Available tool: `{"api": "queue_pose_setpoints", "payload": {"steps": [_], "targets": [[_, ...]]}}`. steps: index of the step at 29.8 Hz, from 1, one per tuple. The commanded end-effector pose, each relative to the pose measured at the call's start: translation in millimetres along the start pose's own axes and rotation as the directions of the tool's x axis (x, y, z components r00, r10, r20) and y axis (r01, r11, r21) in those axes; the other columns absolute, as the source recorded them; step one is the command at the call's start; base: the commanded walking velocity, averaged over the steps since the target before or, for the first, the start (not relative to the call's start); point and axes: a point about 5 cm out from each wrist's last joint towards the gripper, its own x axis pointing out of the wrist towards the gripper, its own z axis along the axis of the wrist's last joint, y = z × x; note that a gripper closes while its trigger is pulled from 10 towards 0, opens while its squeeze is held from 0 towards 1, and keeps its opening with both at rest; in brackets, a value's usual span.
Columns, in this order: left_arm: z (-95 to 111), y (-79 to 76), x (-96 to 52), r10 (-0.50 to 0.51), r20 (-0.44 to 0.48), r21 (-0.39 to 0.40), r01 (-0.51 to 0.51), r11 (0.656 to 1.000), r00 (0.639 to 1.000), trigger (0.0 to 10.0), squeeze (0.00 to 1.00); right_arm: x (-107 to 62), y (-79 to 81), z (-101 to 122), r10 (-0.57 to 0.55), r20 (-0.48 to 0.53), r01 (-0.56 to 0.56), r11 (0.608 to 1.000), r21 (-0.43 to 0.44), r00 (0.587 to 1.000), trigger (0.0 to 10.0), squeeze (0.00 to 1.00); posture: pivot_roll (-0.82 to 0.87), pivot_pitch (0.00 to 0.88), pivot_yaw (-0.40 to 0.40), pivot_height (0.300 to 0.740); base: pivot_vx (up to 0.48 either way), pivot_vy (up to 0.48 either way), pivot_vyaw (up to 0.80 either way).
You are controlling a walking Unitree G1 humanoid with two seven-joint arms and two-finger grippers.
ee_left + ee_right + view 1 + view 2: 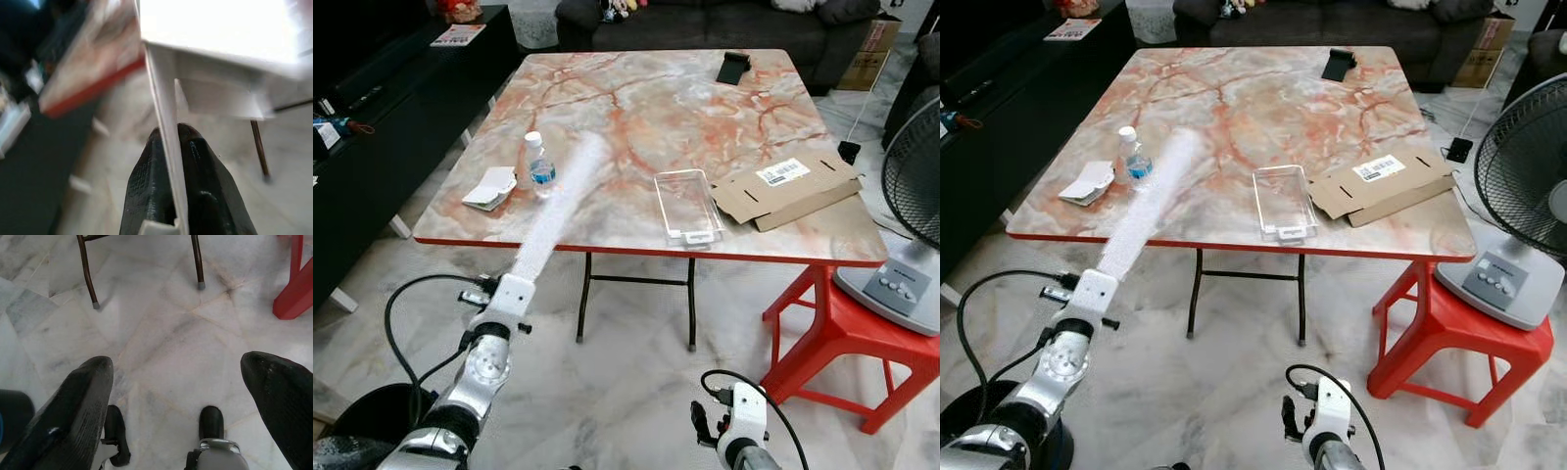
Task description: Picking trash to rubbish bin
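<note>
Living room with pale marble floor (636, 382), a black TV cabinet (382, 117) on the robot's left, dark sofa (705, 24) at the back, a fan (915, 215) and red plastic stool (837, 333) on the right. Centre is a folding table (646, 98) with an orange-veined marble-look top and red edge. On the table: small water bottle (538, 164) upright near the front left, folded white paper packet (491, 188) just beside it toward the left edge, clear plastic tray (687, 206) at the front edge, flattened cardboard piece (788, 189) with a barcode label just right of the tray, black object (734, 67) at the far side. Left gripper (168, 166) is raised in front of the table's front left edge, its two black fingers (146, 186) pressed together on a long white cardboard box (558, 201) that sticks up and forward, its blurred far end passing over the table by the bottle. Right gripper (181, 387) hangs low over the floor below the table's front edge, fingers wide apart, nothing between them. A dark round bin (362, 416) sits on the floor at the robot's lower left, partly hidden by the left arm and black cables.
</note>
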Motion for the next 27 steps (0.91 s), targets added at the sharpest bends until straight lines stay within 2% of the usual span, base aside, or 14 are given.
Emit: {"api": "queue_pose_setpoints", "payload": {"steps": [1,5,12,17,19,22,26,27], "targets": [[-26.7,4.8,-10.1,-0.004,-0.130,-0.017,0.001,1.000,0.992,10.0,0.00,0.2,3.0,-1.4,0.011,-0.010,-0.011,1.000,-0.008,1.000,10.0,0.00,0.08,0.084,0.034,0.740,0.000,0.000,0.00],[-29.8,8.0,-13.4,-0.032,-0.111,-0.067,0.025,0.997,0.993,10.0,0.00,-0.1,1.5,-1.0,0.009,-0.005,-0.009,1.000,-0.005,1.000,10.0,0.00,0.09,0.089,0.029,0.740,0.000,0.000,0.00],[-23.3,0.1,-11.7,-0.103,-0.070,-0.051,0.100,0.994,0.992,10.0,0.00,0.4,1.9,0.1,0.012,-0.003,-0.012,1.000,-0.011,1.000,10.0,0.00,0.09,0.090,0.029,0.740,0.000,0.000,0.00],[-14.9,-3.8,-8.6,-0.137,-0.027,-0.015,0.136,0.991,0.990,10.0,0.00,0.5,2.0,0.7,0.011,-0.001,-0.011,1.000,-0.009,1.000,10.0,0.00,0.09,0.089,0.029,0.740,0.000,0.000,0.00],[-6.3,-5.2,-5.4,-0.159,0.019,0.044,0.158,0.986,0.987,10.0,0.00,0.2,0.8,0.3,0.006,-0.001,-0.006,1.000,-0.007,1.000,10.0,0.00,0.09,0.088,0.031,0.740,0.000,0.000,0.00],[-2.2,-3.9,-3.3,-0.157,0.037,0.059,0.154,0.986,0.987,10.0,0.00,0.1,0.6,0.0,0.005,-0.001,-0.005,1.000,-0.006,1.000,10.0,0.00,0.09,0.088,0.031,0.740,0.000,0.000,0.00],[7.9,-2.3,0.6,-0.164,0.089,0.118,0.153,0.981,0.982,10.0,0.00,0.1,0.6,0.0,0.003,0.001,-0.003,1.000,-0.004,1.000,10.0,0.00,0.09,0.088,0.032,0.740,0.000,0.000,0.00],[16.3,-2.0,3.5,-0.164,0.127,0.119,0.149,0.982,0.978,10.0,0.00,0.2,0.8,0.4,0.001,0.003,-0.001,1.000,-0.003,1.000,10.0,0.00,0.09,0.088,0.032,0.740,0.000,0.000,0.00]]}}
